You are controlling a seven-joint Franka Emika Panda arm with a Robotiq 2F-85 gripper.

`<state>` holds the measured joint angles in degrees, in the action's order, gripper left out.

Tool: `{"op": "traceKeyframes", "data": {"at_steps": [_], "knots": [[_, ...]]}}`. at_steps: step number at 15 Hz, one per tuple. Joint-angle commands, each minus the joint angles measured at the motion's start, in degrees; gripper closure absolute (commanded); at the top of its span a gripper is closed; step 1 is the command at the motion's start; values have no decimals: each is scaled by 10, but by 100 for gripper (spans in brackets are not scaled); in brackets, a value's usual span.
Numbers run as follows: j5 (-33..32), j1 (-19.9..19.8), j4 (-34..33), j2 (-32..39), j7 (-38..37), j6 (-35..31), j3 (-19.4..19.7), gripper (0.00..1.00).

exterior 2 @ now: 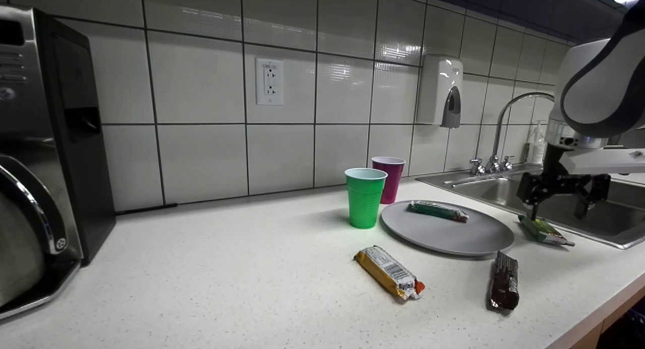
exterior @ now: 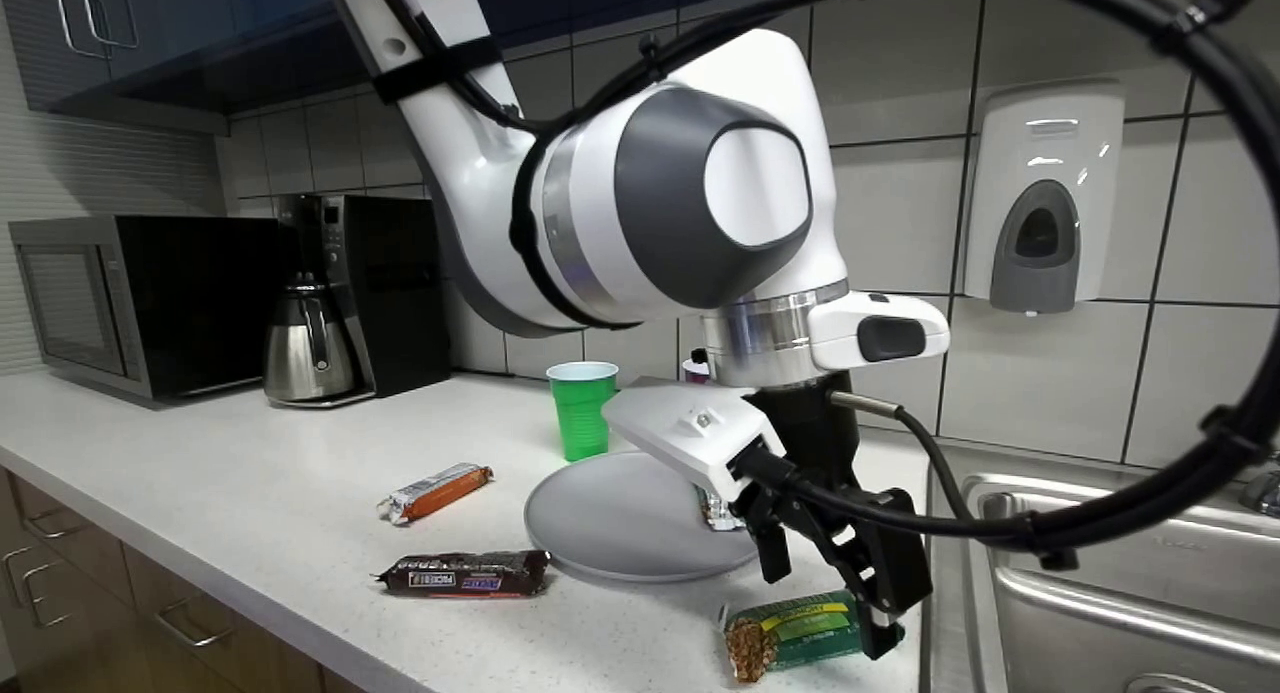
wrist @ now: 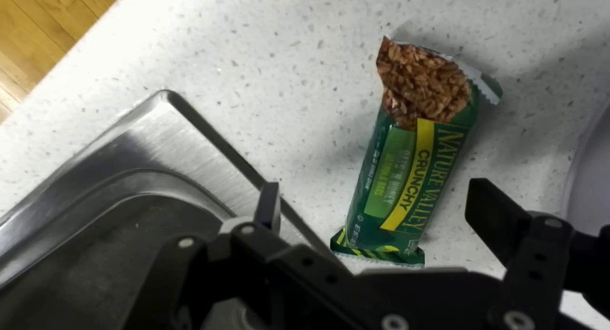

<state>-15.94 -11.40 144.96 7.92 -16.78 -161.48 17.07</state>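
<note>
Altogether: four bars (exterior 2: pixel 545 232), two cups (exterior 2: pixel 366 200), one plate (exterior 2: pixel 446 235).

Granola bar (wrist: pixel 405 177) between sink (wrist: pixel 164 139) and plate (exterior 2: pixel 448 236), end effector (wrist: pixel 375 200) above, second bar (exterior 2: pixel 437 211) on plate

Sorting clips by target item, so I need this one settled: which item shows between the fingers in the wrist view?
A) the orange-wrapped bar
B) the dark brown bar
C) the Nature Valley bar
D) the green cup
C: the wrist view shows the Nature Valley bar between the spread fingers, with gaps on both sides.
</note>
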Motion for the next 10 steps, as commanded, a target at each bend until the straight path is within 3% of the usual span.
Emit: {"op": "traceKeyframes", "data": {"at_steps": [1,10], "knots": [[13,0,-12,13,26,-1,3,0],[7,10,-11,20,11,0,9,0]]}}
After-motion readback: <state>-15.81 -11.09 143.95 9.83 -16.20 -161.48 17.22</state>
